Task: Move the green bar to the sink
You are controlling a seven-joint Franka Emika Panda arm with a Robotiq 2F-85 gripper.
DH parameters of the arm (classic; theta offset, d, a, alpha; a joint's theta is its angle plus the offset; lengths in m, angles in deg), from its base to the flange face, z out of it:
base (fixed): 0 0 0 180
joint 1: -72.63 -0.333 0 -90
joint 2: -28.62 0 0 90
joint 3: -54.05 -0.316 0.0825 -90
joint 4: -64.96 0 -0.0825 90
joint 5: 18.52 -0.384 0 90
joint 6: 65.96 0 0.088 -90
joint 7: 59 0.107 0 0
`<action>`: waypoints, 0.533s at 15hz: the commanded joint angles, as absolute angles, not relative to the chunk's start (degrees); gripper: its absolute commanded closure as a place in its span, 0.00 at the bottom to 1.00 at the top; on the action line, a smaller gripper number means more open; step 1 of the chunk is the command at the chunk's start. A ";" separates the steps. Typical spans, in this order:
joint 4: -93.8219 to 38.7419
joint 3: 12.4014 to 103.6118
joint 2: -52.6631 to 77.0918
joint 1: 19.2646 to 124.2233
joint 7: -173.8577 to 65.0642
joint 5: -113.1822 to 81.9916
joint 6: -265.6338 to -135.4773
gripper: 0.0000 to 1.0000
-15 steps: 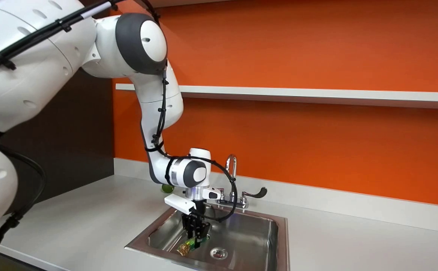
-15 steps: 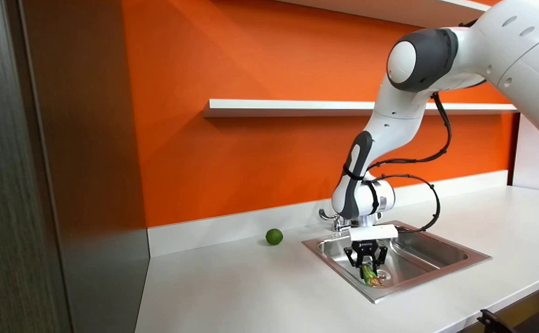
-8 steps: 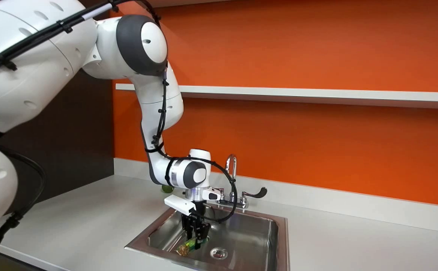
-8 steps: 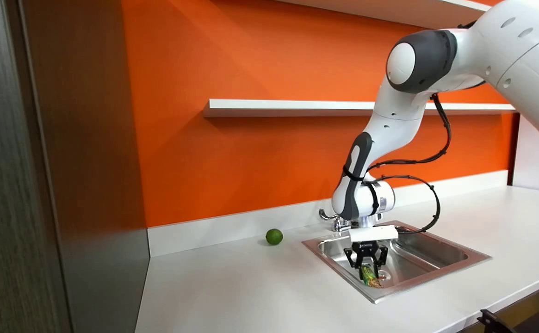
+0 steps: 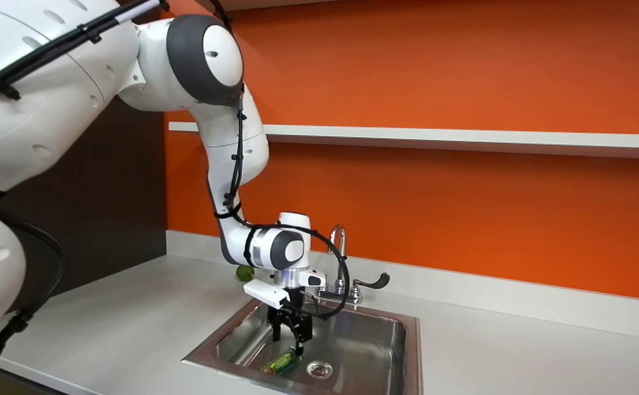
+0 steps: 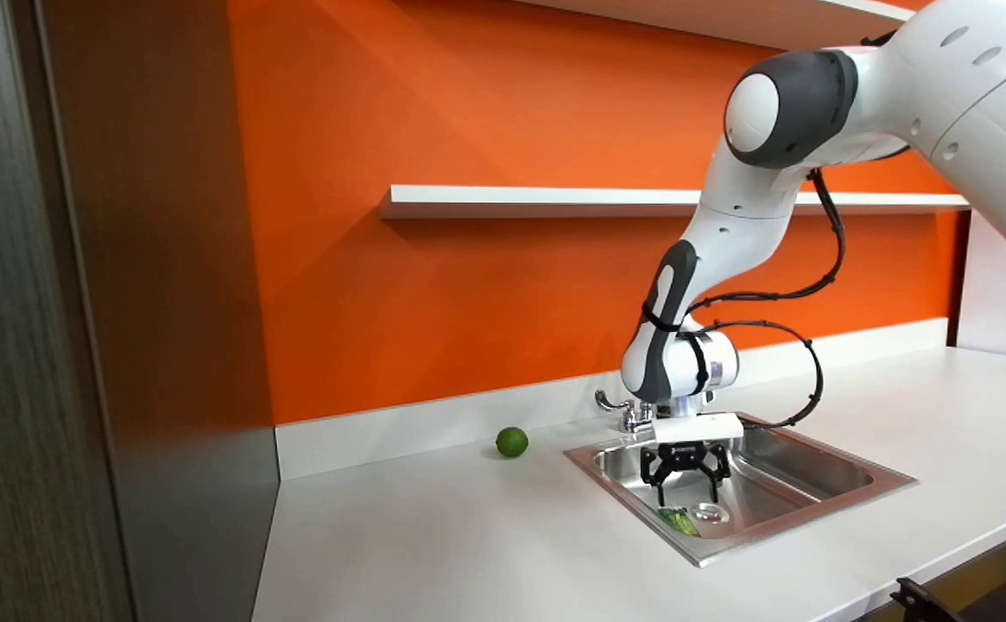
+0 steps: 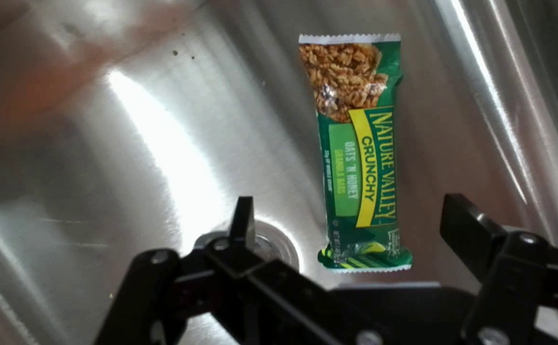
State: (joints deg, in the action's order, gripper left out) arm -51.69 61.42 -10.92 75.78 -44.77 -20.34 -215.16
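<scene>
The green bar (image 7: 360,158), a granola bar in a green wrapper with a brown oat picture at one end, lies flat on the floor of the steel sink (image 5: 413,362). Both exterior views also show the bar (image 5: 282,362) (image 6: 680,520) there, beside the drain. Above it my gripper (image 7: 350,218) stands wide open, its black fingers (image 7: 243,218) apart on either side of the bar's lower end, with a gap to each. In an exterior view the gripper (image 6: 688,498) hangs inside the basin, with nothing held.
The drain (image 5: 319,370) sits next to the bar. A chrome faucet (image 5: 339,285) with handles rises behind the sink, close to the wrist. A green lime (image 6: 511,441) rests on the counter near the back wall. A white shelf (image 5: 407,133) runs along the orange wall.
My fingers have spread and let go of the bar, which was between them before. The bar now lies flat on the sink floor. The gripper has risen slightly.
</scene>
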 commanded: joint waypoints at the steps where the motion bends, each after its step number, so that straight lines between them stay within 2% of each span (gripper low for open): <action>1: -54.30 61.84 -6.52 76.34 -46.38 -21.00 -215.34 0.00; 8: -60.93 62.00 1.60 75.68 -48.14 -19.73 -216.40 0.00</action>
State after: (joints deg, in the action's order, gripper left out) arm -55.43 62.21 -4.23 75.70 -45.64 -20.32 -215.18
